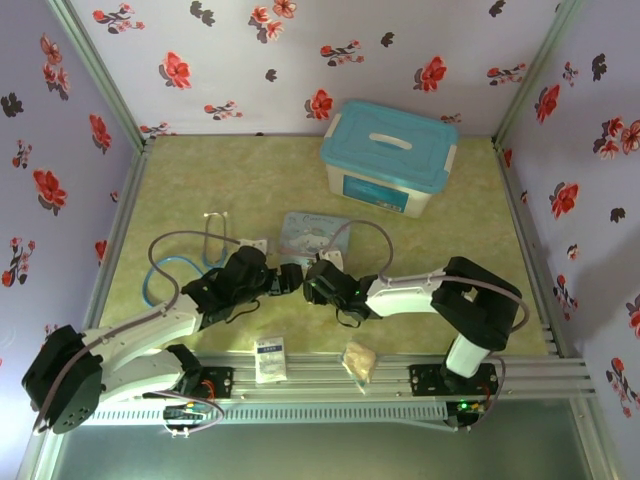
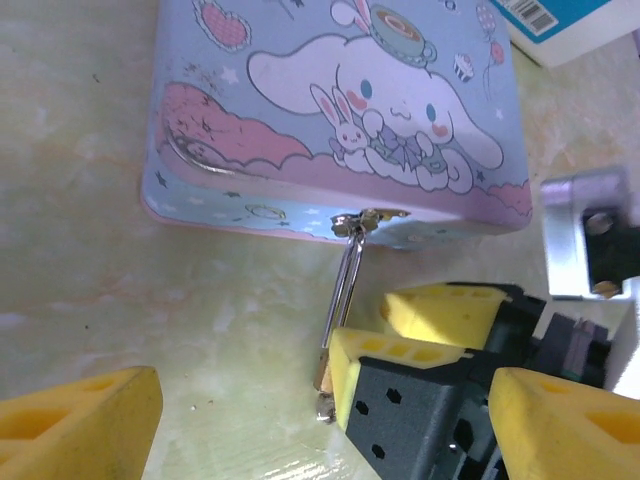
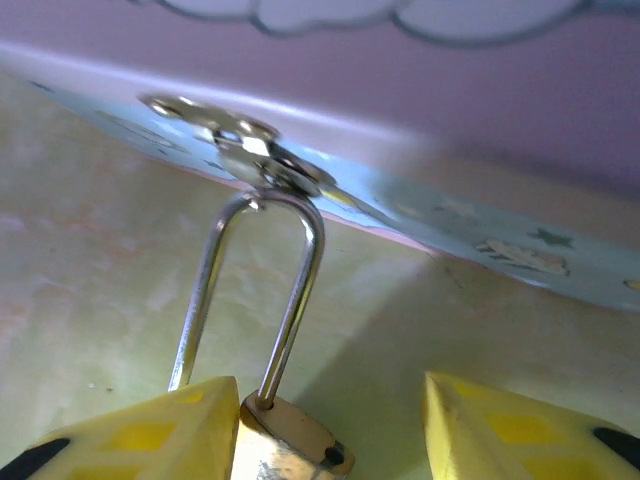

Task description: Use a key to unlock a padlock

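The brass padlock (image 3: 285, 445) hangs by its silvery shackle (image 3: 295, 290) from the hasp of the pale-blue cartoon tin (image 2: 330, 110). My right gripper (image 3: 330, 400) is open around the lock body, which rests against its left finger (image 3: 140, 435) with a clear gap to the other. In the left wrist view the shackle (image 2: 345, 285) runs down to a sliver of brass (image 2: 326, 372) beside the right gripper's fingers (image 2: 395, 350). My left gripper (image 2: 320, 430) is open and empty, facing the right one (image 1: 312, 282) just in front of the tin (image 1: 315, 238). The key shows at the bottom of the lock body.
A white box with a blue lid (image 1: 388, 158) stands at the back right. The blue-tubed stethoscope (image 1: 175, 265) lies to the left. A white packet (image 1: 270, 358) and a tan packet (image 1: 360, 360) sit on the front rail. Flowered walls close in three sides.
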`<action>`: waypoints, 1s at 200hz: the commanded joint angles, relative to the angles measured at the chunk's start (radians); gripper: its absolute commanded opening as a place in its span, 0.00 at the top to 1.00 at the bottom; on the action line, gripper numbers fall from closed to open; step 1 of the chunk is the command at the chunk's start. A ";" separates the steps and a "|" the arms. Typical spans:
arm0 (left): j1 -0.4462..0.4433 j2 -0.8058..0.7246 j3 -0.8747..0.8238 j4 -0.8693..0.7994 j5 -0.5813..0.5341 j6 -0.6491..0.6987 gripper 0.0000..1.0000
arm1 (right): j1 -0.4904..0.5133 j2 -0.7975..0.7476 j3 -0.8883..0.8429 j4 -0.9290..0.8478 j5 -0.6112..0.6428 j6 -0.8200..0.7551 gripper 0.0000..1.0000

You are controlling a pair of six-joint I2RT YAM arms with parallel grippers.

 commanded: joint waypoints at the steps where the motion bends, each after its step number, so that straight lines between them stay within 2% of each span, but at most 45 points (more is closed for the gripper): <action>1: 0.024 -0.028 -0.003 0.013 0.020 0.023 0.15 | 0.004 0.032 0.018 -0.040 0.004 0.017 0.51; 70: 0.062 -0.016 0.022 0.006 0.028 0.064 0.15 | 0.005 0.071 0.032 -0.054 -0.024 0.041 0.58; 96: 0.103 0.003 0.042 0.011 0.028 0.093 0.14 | 0.009 0.069 0.009 -0.067 -0.025 0.063 0.59; 135: 0.187 0.144 0.105 0.099 0.033 0.163 0.14 | 0.005 0.013 -0.096 0.032 -0.028 0.131 0.66; 174: 0.182 0.322 0.262 0.072 0.024 0.243 0.23 | 0.000 -0.024 -0.145 0.070 -0.026 0.181 0.70; 200: 0.176 0.356 0.313 0.033 -0.028 0.258 0.24 | -0.012 -0.047 -0.186 0.103 -0.030 0.215 0.76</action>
